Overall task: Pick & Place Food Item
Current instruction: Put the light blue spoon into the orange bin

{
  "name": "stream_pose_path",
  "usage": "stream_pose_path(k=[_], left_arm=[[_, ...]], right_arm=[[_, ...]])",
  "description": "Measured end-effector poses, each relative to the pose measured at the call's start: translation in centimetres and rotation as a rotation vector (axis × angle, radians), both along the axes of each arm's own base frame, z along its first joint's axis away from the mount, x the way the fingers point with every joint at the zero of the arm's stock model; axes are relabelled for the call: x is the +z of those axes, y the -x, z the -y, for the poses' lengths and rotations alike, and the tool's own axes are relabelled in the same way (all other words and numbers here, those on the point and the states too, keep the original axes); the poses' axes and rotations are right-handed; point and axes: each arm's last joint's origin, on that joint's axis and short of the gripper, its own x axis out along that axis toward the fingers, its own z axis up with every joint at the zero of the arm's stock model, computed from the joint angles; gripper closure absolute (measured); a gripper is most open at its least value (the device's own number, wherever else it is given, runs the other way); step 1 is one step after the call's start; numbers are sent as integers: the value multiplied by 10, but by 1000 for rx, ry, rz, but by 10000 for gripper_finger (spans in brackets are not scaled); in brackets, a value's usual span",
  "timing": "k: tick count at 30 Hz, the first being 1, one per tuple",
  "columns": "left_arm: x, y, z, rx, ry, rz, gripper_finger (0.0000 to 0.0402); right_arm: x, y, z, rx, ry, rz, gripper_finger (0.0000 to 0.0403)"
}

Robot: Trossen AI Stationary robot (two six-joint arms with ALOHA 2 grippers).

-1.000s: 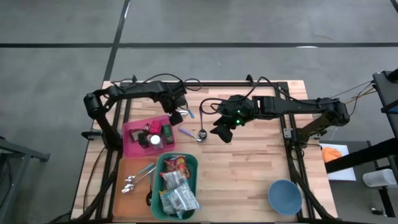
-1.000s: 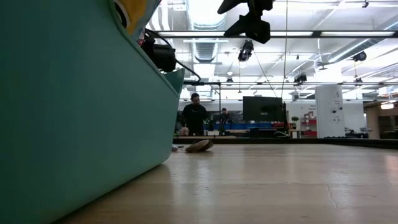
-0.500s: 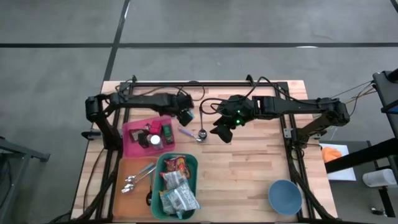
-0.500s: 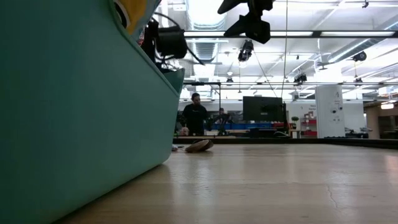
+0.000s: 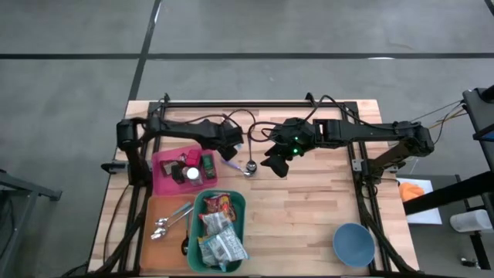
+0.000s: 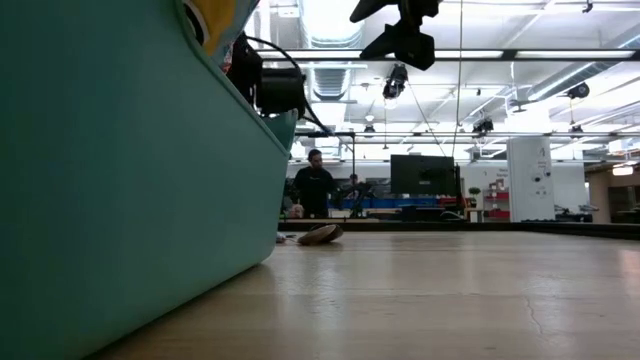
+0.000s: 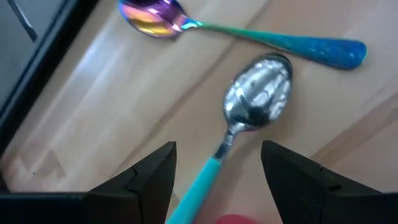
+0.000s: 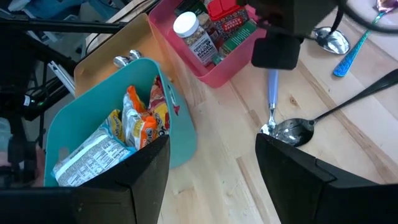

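Observation:
Food packets lie in a teal bin near the table's front left, also in the right wrist view. Behind it, a pink bin holds a jar and red items. My left gripper hangs open just right of the pink bin. It points down at a teal-handled spoon lying flat on the table, one finger on either side of the handle and above it. My right gripper hovers open and empty over the table's middle.
An iridescent spoon and another spoon lie on the wood by the pink bin. An orange tray with spoons sits left of the teal bin. A blue bowl stands front right. People stand in the room behind.
My left gripper has swung a little toward the table's right edge and sunk, rolling its wrist and tipping to point more steeply down beside the pink bin. Its fingers stay open.

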Motion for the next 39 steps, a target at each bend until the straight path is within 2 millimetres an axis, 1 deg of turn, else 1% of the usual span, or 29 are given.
stream_pose_path(k=[3,6,11,17,22,25,29,31,39], left_arm=[[-4,-2,1,-7,4,-6,165],[-5,-3,1,-15,5,-4,165],[-6,-4,1,-95,53,-21,165],[-6,-7,2,-113,64,5,165],[-5,-6,-4,-124,54,6,165],[-11,-2,-6,-110,63,-1,165],[-28,8,-2,-89,84,0,165],[-32,11,-1,-89,81,20,165],[-33,11,-2,-92,56,24,165]], right_arm=[[0,0,0,0,0,0,170],[0,0,0,0,0,0,170],[0,0,0,0,0,0,170],[0,0,0,0,0,0,170],[0,0,0,-1,0,0,170],[0,0,0,-1,1,0,170],[0,0,0,-1,1,0,170],[0,0,0,-1,1,0,170],[0,0,0,-2,1,1,170]])
